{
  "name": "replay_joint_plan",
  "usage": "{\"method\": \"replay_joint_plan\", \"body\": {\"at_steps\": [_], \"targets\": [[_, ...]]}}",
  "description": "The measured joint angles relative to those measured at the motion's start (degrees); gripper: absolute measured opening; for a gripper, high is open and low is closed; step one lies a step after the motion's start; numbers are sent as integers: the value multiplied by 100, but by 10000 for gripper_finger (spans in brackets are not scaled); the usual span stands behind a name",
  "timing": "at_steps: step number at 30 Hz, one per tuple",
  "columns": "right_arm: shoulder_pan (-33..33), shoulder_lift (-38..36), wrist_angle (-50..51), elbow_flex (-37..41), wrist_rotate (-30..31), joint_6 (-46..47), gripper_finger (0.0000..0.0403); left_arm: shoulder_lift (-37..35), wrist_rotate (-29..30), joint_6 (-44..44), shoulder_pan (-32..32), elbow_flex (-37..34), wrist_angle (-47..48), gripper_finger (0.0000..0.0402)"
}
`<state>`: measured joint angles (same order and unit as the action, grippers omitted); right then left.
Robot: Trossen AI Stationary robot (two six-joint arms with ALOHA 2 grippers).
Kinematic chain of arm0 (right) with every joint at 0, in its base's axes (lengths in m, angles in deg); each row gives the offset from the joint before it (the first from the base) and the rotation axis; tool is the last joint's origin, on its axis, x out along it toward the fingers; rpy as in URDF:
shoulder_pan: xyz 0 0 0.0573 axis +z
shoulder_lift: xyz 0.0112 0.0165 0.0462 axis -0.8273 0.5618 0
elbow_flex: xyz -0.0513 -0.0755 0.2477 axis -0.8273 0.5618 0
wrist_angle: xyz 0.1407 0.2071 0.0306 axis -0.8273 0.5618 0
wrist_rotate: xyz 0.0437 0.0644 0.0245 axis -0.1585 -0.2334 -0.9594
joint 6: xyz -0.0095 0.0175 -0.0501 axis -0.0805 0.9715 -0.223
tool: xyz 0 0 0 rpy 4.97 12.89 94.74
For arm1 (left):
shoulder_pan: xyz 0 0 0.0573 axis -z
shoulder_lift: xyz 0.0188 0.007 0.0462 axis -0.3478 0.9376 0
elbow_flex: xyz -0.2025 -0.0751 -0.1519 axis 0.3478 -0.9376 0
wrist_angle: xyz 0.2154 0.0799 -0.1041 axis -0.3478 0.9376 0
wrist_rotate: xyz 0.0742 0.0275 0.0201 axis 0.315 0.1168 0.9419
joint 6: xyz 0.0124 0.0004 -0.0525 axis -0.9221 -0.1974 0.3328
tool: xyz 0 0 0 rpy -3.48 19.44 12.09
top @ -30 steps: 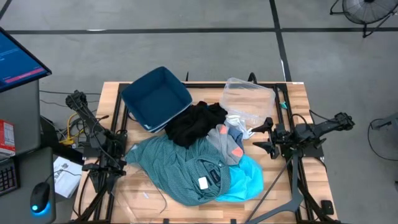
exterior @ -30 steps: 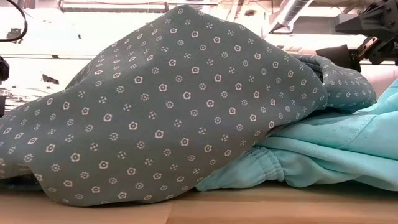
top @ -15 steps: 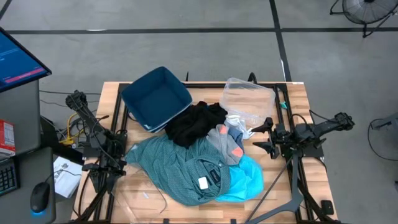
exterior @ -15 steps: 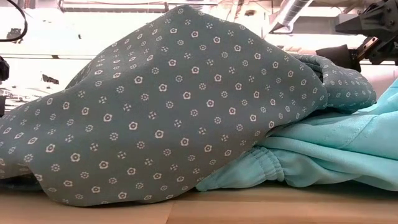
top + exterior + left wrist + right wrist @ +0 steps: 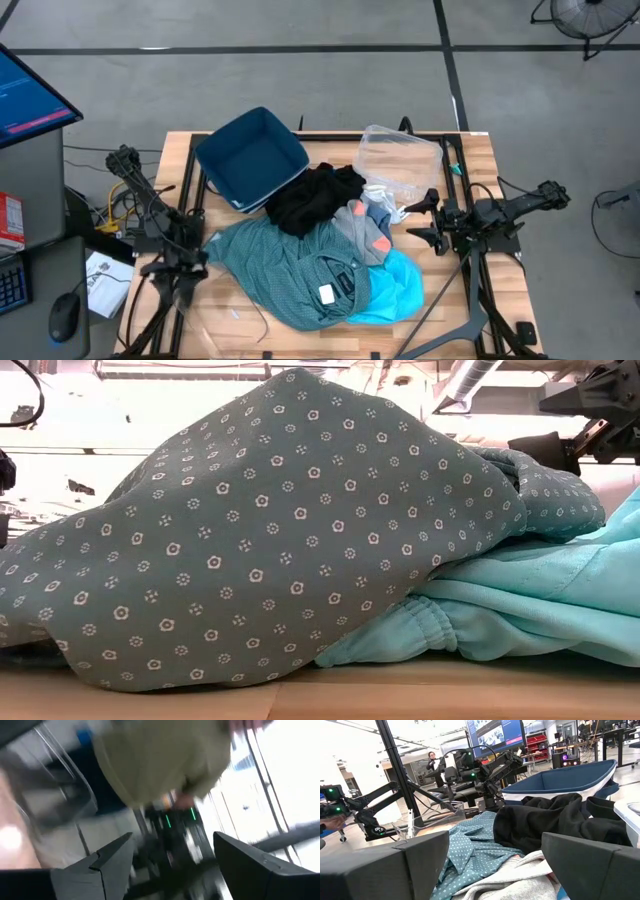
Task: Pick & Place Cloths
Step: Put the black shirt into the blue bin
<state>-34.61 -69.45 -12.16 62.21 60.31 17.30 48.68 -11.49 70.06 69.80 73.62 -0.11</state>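
Two pincers stand at least partly open and hold nothing: the left pincer [image 5: 180,285] hangs at the left edge of the surface [image 5: 470,150], just beside the teal shirt [image 5: 285,270], and the right pincer [image 5: 425,218] waits at the right edge, near the grey-and-coral socks [image 5: 365,228]. All the cloths lie heaped mid-surface: the black garment [image 5: 312,197] spills against the dark blue bin [image 5: 250,157] at the far left, and the turquoise top [image 5: 400,285] lies near right, partly under the shirt. As nothing is gripped yet, you should pick one garment only. The socks look the easiest start for the right pincer; come down on a raised fold, not a flat spread, and close on enough cloth that it won't slip. Watch that the lift doesn't drag the neighbouring cloths or catch the clear tub [image 5: 402,160] behind
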Motion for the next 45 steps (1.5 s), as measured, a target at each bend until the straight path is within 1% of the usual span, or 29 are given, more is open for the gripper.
{"method": "replay_joint_plan", "body": {"at_steps": [5,8,13,16,19,23,26,29,32,39,45], "targets": [[2,2,-2,-2,2,1,311,0,2202,1,-2,0,-45,257],[1,0,-2,0,1,0,311,0,3404,1,-2,0,-49,257],[1,1,-2,0,2,1,311,0,5144,1,-2,0,-87,257],[1,0,-2,0,2,1,311,0,5897,1,-2,2,-97,257],[1,0,-76,5,2,187,311,0,6291,1,-2,2,-97,257],[11,0,-431,9,4,1595,311,0,6515,-162,-2,2,-95,257],[8,2,-411,11,4,2452,311,2,7070,-493,-2,2,-99,257],[2,0,-425,11,4,2578,311,0,7547,-628,-2,2,-97,257],[2,0,-486,11,4,2596,311,0,7766,-633,-2,2,-97,257],[1,0,-990,9,4,2898,311,0,7798,-643,-2,2,-97,257],[2,0,-1054,7,9,2871,311,1,7798,-594,-2,2,-126,257]]}}
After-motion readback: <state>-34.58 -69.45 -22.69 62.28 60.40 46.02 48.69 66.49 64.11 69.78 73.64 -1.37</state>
